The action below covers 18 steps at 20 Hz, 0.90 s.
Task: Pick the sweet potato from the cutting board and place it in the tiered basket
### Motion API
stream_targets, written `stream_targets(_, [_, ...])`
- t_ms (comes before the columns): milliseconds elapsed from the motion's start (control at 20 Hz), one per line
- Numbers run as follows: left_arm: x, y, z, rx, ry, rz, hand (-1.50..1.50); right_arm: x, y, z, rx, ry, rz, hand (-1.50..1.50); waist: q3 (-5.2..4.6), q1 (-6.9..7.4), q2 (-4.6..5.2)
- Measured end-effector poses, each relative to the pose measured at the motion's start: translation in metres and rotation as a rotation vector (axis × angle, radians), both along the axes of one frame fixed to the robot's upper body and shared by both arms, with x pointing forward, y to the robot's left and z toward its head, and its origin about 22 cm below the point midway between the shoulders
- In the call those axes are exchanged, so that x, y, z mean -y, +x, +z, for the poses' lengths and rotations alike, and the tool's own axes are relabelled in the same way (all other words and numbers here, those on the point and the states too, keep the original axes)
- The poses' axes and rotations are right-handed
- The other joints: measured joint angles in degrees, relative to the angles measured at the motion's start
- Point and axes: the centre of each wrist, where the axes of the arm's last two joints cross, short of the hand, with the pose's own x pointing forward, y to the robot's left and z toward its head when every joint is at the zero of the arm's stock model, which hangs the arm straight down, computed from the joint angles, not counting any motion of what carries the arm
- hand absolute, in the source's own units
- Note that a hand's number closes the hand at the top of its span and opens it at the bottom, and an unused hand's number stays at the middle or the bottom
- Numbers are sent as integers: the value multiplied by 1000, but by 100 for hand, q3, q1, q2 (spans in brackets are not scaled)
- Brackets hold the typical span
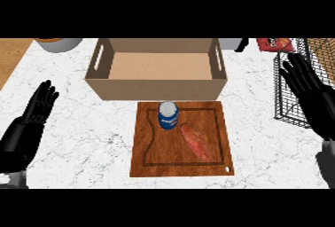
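— Sweet potato (196, 141) first: where do we have it?

— We have it lying on the wooden cutting board (147, 153), right of the board's middle, its long body angled from upper left to lower right. Nothing touches it except the board beneath.

— And beside it?

— We see a blue-and-white can (168, 115) standing upright near the board's top edge, just up and left of the potato's upper end; we can't tell whether the 2 touch.

— Our hands?

— Our left hand (34, 114) shows at the view's left edge, above the white marble counter (78, 133), fingers straight and pointing up, holding nothing. Our right hand (307, 91) is at the right edge, fingers also straight and spread, holding nothing; it lies over the black wire tiered basket (285, 108), well apart from the potato.

— What else do we make out?

— An open cardboard box (157, 86) sits just beyond the board's top edge, with slot handles in its side walls. A red snack bag (273, 44) lies at the top right near the basket, and a grey bowl (60, 43) with something orange in it sits at the top left corner.
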Motion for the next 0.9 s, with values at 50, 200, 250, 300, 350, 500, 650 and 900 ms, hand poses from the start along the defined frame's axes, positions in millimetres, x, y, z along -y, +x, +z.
stream_targets(50, [-2,-3,-5,-16,-2,7,0,-1,1,-6,-19,28,20,150,20,15,12])
stream_targets(200, [-11,-7,-17,-115,-4,57,0,-26,-3,-48,-162,195,144,150,79,133,115])
stream_targets(250, [-14,-10,-23,-159,-4,72,0,-37,-6,-63,-217,263,191,150,101,216,174])
stream_targets(300, [-17,-13,-30,-205,-4,91,0,-49,-10,-78,-270,334,241,150,123,301,243])
stream_targets(350, [-20,-17,-35,-233,-8,112,0,-46,-14,-88,-267,435,149,150,168,144,283])
stream_targets(500, [-27,-24,-52,-366,-20,159,0,-79,-22,-113,-269,629,284,-150,155,127,227])
stream_targets(650, [-38,-26,-59,-453,-26,198,0,-80,-29,-127,-270,477,300,-150,122,69,147])
stream_targets(900, [-40,-28,-63,-509,-26,209,0,-54,-16,-109,-287,-44,347,-150,89,104,77])
